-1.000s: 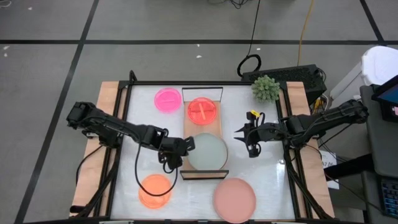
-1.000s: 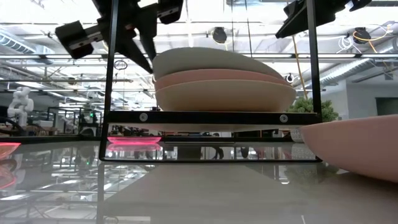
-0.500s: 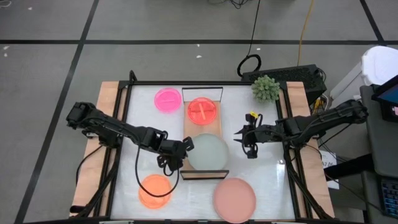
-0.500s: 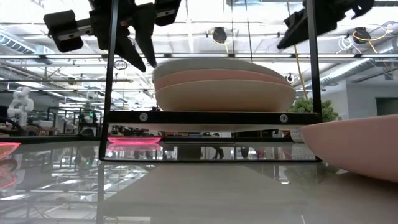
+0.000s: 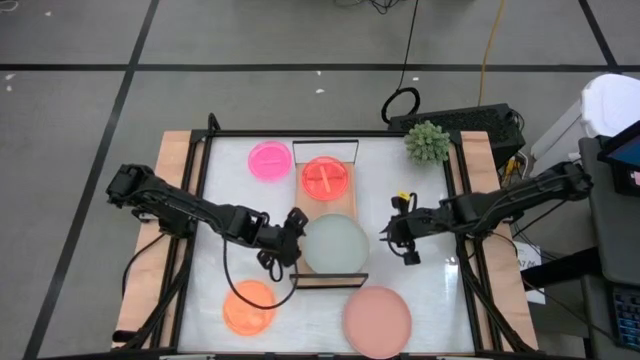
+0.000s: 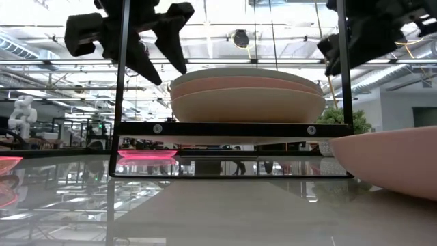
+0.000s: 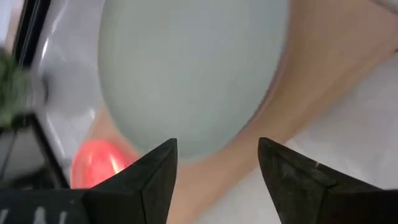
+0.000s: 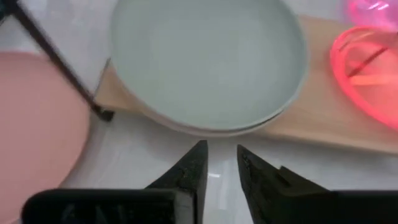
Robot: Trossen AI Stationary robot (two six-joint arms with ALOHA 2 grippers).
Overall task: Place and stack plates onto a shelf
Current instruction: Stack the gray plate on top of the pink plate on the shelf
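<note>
High view: we see the shelf (image 5: pixel 326 210) mid-bench with a stack of 3 large plates at its near end, grey-green plate (image 5: pixel 334 244) on top, dusty-pink and beige under it per the low view. A red plate (image 5: pixel 325 178) sits at the shelf's far end. Off the shelf, on the bench (image 5: pixel 420 300): hot-pink plate (image 5: pixel 269 160) at the far side, an orange plate (image 5: pixel 249 306) near-left, large dusty-pink plate (image 5: pixel 377 320) near-right. Left hand (image 5: pixel 292 233) is just beside the stack's left edge, fingers spread and empty; its wrist view shows the gap clear with the grey-green plate beyond. Right hand (image 5: pixel 398 241) is on the stack's right side, near but apart, fingers slightly parted, holding nothing. We judge the step as just after a placement on the stack, both hands free. Next move, as we read it: close in on the stack with both hands. The loose dusty-pink plate is nearest the right hand and fits the large stack; it would need a rim grasp on a shallow edge, then a level lift over the shelf's wire frame (image 5: pixel 330 282).
</note>
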